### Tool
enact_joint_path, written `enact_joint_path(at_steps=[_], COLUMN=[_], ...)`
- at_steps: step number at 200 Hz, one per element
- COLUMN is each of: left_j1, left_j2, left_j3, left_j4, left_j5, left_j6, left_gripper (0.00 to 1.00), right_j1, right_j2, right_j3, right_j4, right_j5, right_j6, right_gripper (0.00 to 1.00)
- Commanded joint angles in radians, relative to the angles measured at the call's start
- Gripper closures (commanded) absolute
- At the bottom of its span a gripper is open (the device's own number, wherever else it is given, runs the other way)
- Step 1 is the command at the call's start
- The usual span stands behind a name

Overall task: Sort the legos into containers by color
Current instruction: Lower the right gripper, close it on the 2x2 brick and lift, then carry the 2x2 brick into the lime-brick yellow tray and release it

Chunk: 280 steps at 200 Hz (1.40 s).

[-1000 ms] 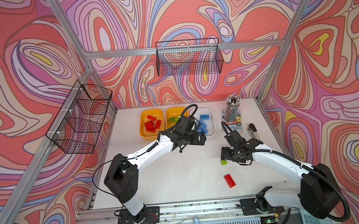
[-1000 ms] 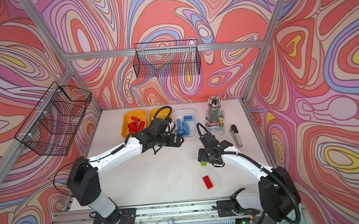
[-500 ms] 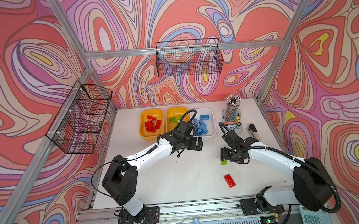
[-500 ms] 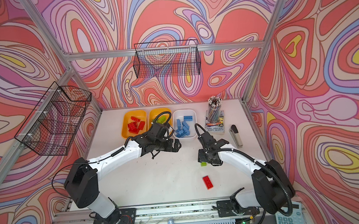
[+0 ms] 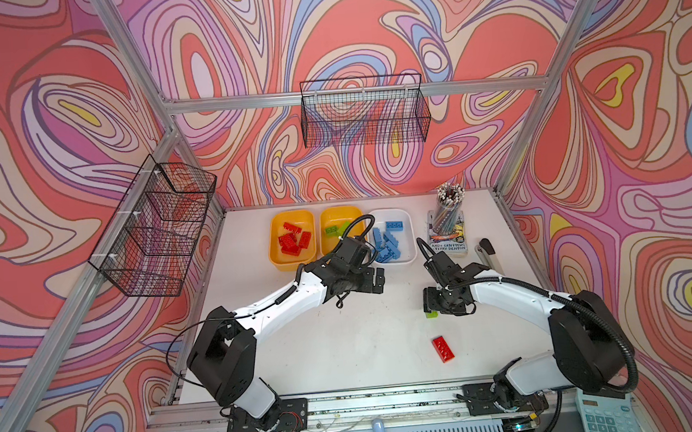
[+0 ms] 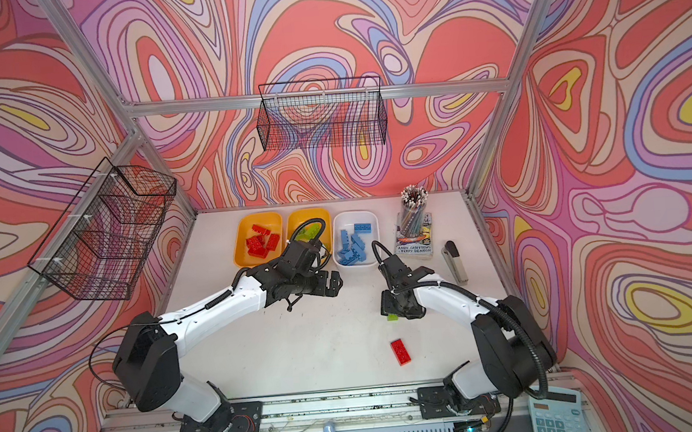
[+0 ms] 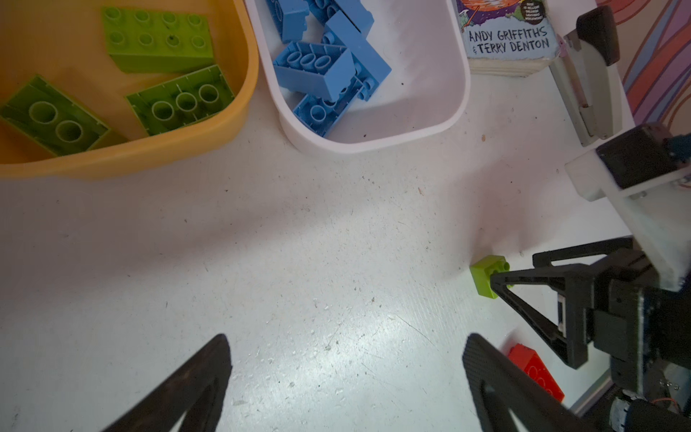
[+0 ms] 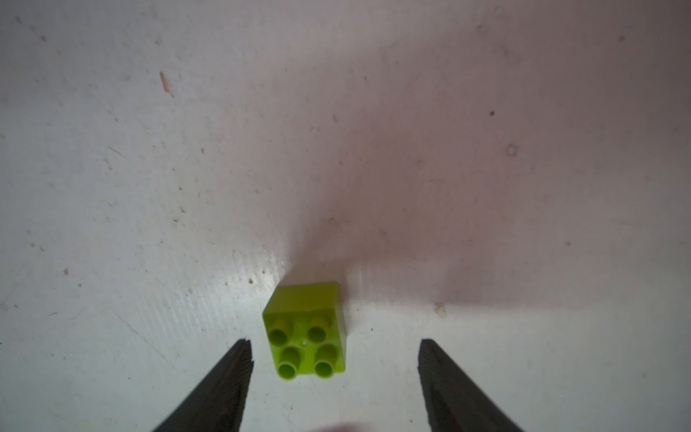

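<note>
We see the right gripper (image 8: 334, 346) released. Its fingers are spread on either side of a small lime green brick (image 8: 304, 329), with a gap on each side, and the brick's four studs face the wrist camera. In both top views this brick sits on the bench (image 5: 345, 350) toward 3 o'clock from the bench's middle. A loose red brick (image 5: 443, 348) lies flat at about 5 o'clock of it, apart. The left gripper (image 7: 346, 344) is released too, spread wide and grasping nothing, over bare bench at 6 o'clock of the tubs. Three tubs stand in a row along the 12 o'clock edge. A yellow tub (image 5: 293, 265) at 11 o'clock has red bricks (image 5: 294, 241), a second yellow tub (image 7: 239, 112) has green bricks (image 7: 157, 37), and a white tub (image 7: 430, 74) has blue bricks (image 7: 318, 71).
</note>
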Motion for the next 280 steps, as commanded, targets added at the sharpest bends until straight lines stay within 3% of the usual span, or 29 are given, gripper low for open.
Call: enact_joint_path(at_steps=[1,29,67,115,161,219,280], left_j1=[-0.002,0.003,0.011,0.033,0.086,0.183,0.260], left_j2=[-0.036,-0.057,-0.100,-0.138,-0.224,-0.364,-0.409], left_j3=[-0.013,-0.034,-0.077,-0.120,-0.201,-0.265,-0.241], left_j4=[-0.029,-0.040,-0.051,-0.063,-0.077,-0.123,-0.147], left_j5=[-0.038,-0.054,-0.072,-0.080,-0.100,-0.116,-0.144], left_j6=[0.019,0.021,0.017,0.009,-0.020,-0.028,-0.041], left_gripper=[0.00,0.00,0.00,0.00,0.00,0.00,0.00], right_j1=[-0.004,-0.004,-0.004,-0.004,-0.004,-0.002,0.025], right_j2=[0.030,0.062,0.077,0.117,0.146,0.286,0.720], right_j3=[0.038,0.036,0.002,0.009,0.131,0.513,1.196], right_j4=[0.038,0.051,0.079,0.099,0.066,0.007,-0.040], right_j5=[-0.025,-0.035,-0.076,-0.081,-0.103,-0.196,-0.340], right_j6=[-0.010,-0.017,-0.017,-0.004,-0.009,-0.010,-0.027], right_gripper=[0.26,0.31,0.46,0.70,0.82,0.84,0.81])
